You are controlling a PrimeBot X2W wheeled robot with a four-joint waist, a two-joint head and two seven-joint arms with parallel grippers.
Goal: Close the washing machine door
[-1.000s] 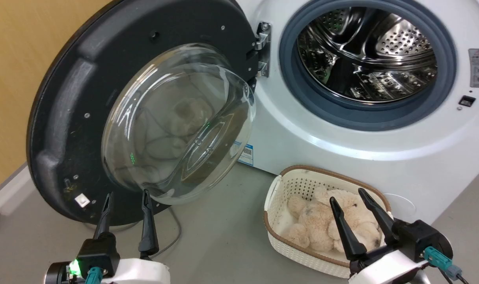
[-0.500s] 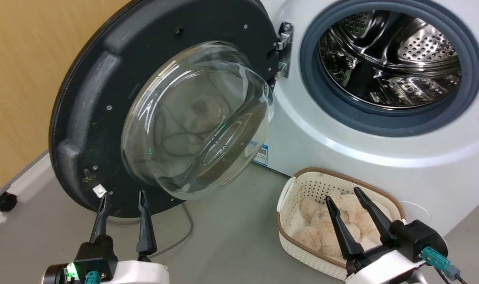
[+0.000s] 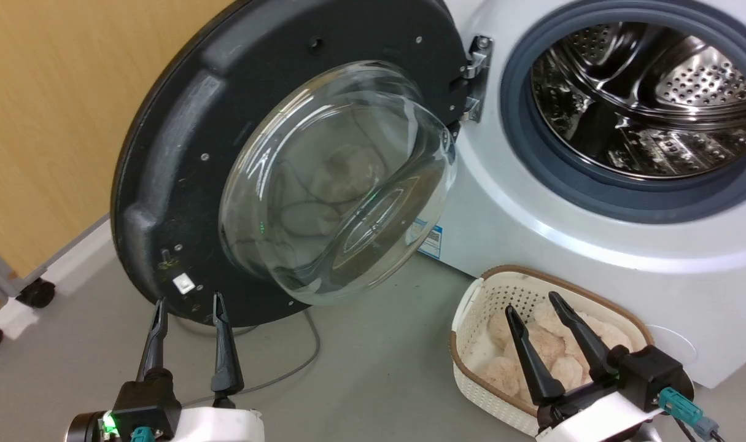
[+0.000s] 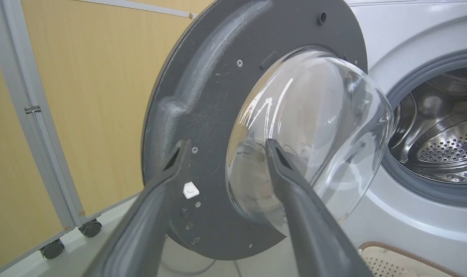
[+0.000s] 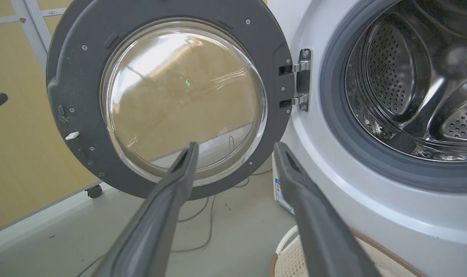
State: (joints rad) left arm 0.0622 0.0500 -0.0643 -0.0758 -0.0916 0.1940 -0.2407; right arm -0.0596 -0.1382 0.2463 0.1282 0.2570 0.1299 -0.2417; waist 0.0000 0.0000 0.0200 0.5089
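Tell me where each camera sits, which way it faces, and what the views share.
Head view: on the head, looking forward and down at the open washing machine door, the washing machine and a basket; left hand lower left, right hand lower right.
Left wrist view: on the left wrist, facing the door's inner side; its own two fingers show.
Right wrist view: on the right wrist, facing the door's glass and hinge; its own fingers show.
Shared: all three show the door and steel drum.

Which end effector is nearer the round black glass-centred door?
Left. The left end effector points at the round black door; the right end effector hovers farther off, above the white lattice basket.
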